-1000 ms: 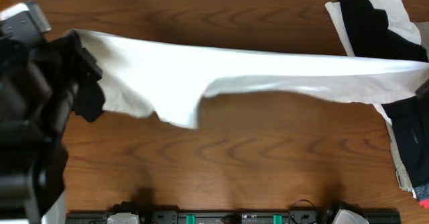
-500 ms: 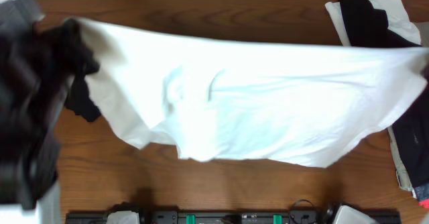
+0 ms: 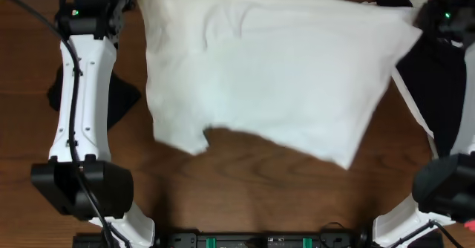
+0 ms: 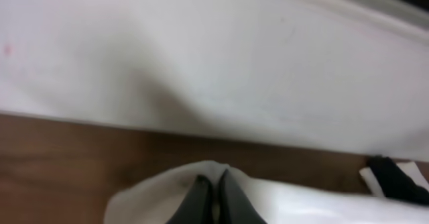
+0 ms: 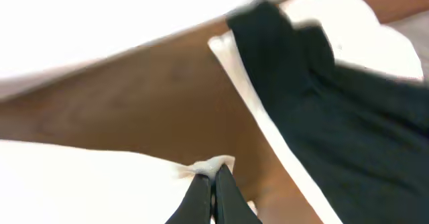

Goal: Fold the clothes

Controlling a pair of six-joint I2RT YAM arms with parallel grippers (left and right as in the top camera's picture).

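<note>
**White T-shirt held spread between both grippers above the table**

Far left, overhead view: a black garment (image 3: 125, 103) is seen lying crumpled on the wooden table (image 3: 245, 192), partly covered by the white left arm (image 3: 74, 107), which is extended toward the far edge.

Left gripper (image 4: 216, 184): in the wrist view the two dark fingers are seen pressed together, with a fold of white fabric pinched between them. It is located at the upper left corner of the white T-shirt (image 3: 267, 70).

Centre: the T-shirt is held stretched between the two grippers and is seen from above as a broad, wrinkled white sheet. Most of the middle of the table is covered by it. Its lower edge is uneven, with a notch at lower left and a point at lower right. Whether the lower edge touches the wood cannot be told. No print is made out on the side shown; the fabric is blurred.

Right gripper (image 5: 213, 180): the fingers are closed tip to tip on a small white corner of the shirt, at its upper right.

Far right: a pile of clothes (image 3: 427, 85) is seen on the table near the right arm (image 3: 445, 188). In the right wrist view a black piece (image 5: 315, 83) is seen lying on top of a white piece (image 5: 268, 133).
</note>
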